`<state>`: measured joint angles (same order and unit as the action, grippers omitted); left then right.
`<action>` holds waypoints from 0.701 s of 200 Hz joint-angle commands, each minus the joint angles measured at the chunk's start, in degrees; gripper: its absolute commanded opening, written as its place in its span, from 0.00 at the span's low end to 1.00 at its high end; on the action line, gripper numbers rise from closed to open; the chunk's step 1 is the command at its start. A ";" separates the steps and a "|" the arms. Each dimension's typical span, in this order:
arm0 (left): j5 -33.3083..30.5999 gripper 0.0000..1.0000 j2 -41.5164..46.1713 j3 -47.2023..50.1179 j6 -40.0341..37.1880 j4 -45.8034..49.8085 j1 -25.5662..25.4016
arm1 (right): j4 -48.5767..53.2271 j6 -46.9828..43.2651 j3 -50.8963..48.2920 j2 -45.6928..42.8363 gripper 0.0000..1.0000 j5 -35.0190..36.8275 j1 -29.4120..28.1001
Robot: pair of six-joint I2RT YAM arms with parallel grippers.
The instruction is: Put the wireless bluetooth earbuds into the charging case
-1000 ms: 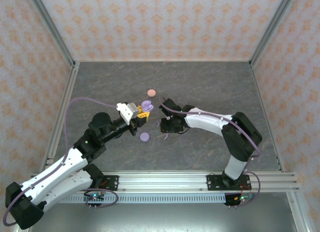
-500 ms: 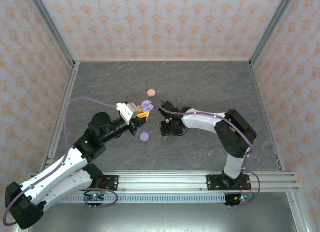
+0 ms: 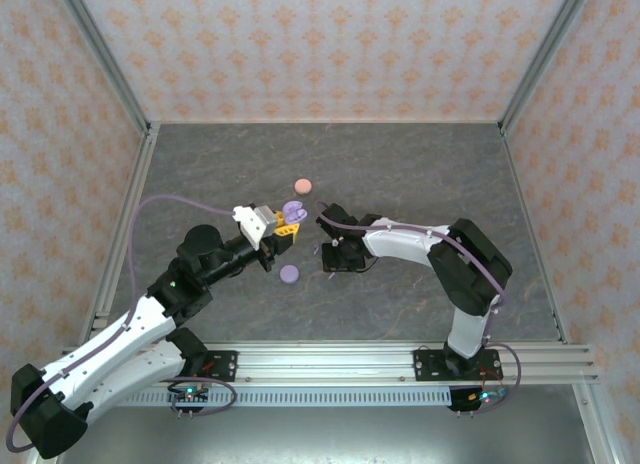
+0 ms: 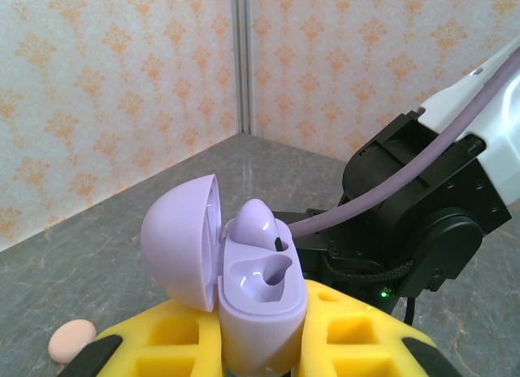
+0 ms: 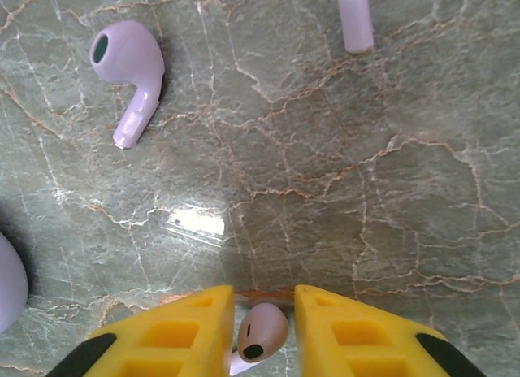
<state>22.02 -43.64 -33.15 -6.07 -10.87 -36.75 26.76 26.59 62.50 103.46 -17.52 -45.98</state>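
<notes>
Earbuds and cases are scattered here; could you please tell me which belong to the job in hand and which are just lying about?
Job in hand: open lilac case in the left gripper; seated earbud; pale earbud between the jaws of the right gripper; loose lilac earbud.
Lying about: pink round case; closed lilac round case.

A lilac charging case [image 4: 262,312] is held open, one lilac earbud [image 4: 253,223] seated inside. Another earbud [image 5: 128,68] is laid on the surface [image 5: 325,174]; a third earbud [image 5: 262,332] is framed by the right gripper [image 5: 262,296].
</notes>
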 commanded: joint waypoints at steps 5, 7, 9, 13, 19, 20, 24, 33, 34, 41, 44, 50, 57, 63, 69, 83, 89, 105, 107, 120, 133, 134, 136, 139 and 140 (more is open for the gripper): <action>-0.71 0.00 0.48 0.18 -0.88 -0.49 -0.34 | 0.75 -0.15 -0.32 0.69 0.22 -0.07 -0.96; -0.74 0.00 0.48 0.12 -0.88 -0.51 -0.34 | 0.75 -0.14 -0.35 0.54 0.22 -0.02 -0.96; -0.73 0.00 0.48 0.10 -0.88 -0.63 -0.34 | 0.75 -0.22 -0.36 0.34 0.21 0.02 -0.96; -0.72 0.00 0.48 0.10 -0.88 -0.62 -0.34 | 0.83 -0.41 -0.36 0.04 0.21 0.27 -0.96; -0.68 0.00 0.48 0.10 -0.88 -0.72 -0.34 | 0.90 -0.65 -0.46 -0.65 0.21 0.63 -0.96; -0.63 0.00 0.48 0.10 -0.88 -0.72 -0.29 | 0.91 -0.65 -0.45 -0.77 0.21 0.72 -0.96; -0.60 0.00 0.43 0.10 -0.88 -0.73 -0.33 | 1.08 -0.80 -0.46 -1.08 0.21 1.08 -0.96; -0.61 0.00 0.40 0.10 -0.80 -0.80 -0.33 | 1.64 -1.31 -0.40 -1.95 0.21 2.09 -0.96; -0.59 0.00 0.40 0.10 -0.79 -0.81 -0.33 | 1.64 -1.38 -0.37 -2.04 0.21 2.20 -0.96; -0.66 0.00 0.33 0.10 -0.79 -0.87 -0.33 | 2.20 -1.83 -0.21 -2.56 0.21 3.00 -0.96; -0.65 0.00 0.31 0.11 -0.79 -0.90 -0.34 | 2.30 -1.99 -0.19 -2.78 0.21 3.28 -0.96; -0.51 0.00 0.26 0.10 -0.75 -1.05 -0.34 | 2.63 -2.45 -0.10 -3.24 0.21 3.76 -0.96; -0.55 0.00 0.18 0.10 -0.73 -1.05 -0.34 | 2.91 -2.75 -0.01 -3.77 0.21 4.38 -0.94; -0.50 0.00 0.13 0.10 -0.64 -1.08 -0.34 | 3.07 -3.15 0.07 -4.17 0.21 4.76 -0.96; -0.45 0.00 0.04 0.10 -0.57 -1.16 -0.34 | 3.20 -3.51 0.16 -4.74 0.21 5.24 -0.96; -0.27 0.00 -0.04 0.15 -0.12 -1.49 -0.34 | 3.55 -4.60 0.25 -6.30 0.21 6.65 -0.96; -0.14 0.00 -0.14 0.35 0.22 -1.88 -0.34 | 3.63 -5.14 0.22 -7.43 0.21 7.34 -0.88; 0.68 0.00 -0.22 1.01 1.74 -3.84 -0.34 | 3.50 -6.66 -0.14 -10.99 0.21 9.67 -0.54; 0.79 0.00 -0.22 1.05 1.93 -4.06 -0.34 | 3.48 -6.82 -0.22 -11.46 0.21 9.97 -0.52; 1.17 0.00 -0.64 1.54 3.17 -5.58 -0.34 | 3.34 -8.04 -0.61 -15.16 0.21 11.67 -0.05; 1.49 0.00 -1.28 1.92 4.48 -7.20 -0.34 | 2.63 -9.52 -0.96 -19.35 0.21 12.13 0.56; 1.51 0.00 -1.32 1.93 4.61 -7.35 -0.34 | 2.57 -9.66 -0.97 -19.61 0.21 12.15 0.59; 1.53 0.00 -1.48 1.99 4.87 -7.61 -0.29 | 2.45 -9.94 -0.98 -20.25 0.21 12.20 0.68; 1.68 0.00 -1.65 2.03 5.18 -8.05 -0.33 | 2.29 -10.35 -0.98 -21.08 0.21 12.16 0.77; 1.69 0.00 -1.73 2.07 5.31 -8.21 -0.33 | 2.22 -10.56 -0.98 -21.49 0.21 12.16 0.79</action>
<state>22.24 -44.21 -31.99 -3.92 -13.19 -36.75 28.93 20.10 62.08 89.58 -9.63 -46.26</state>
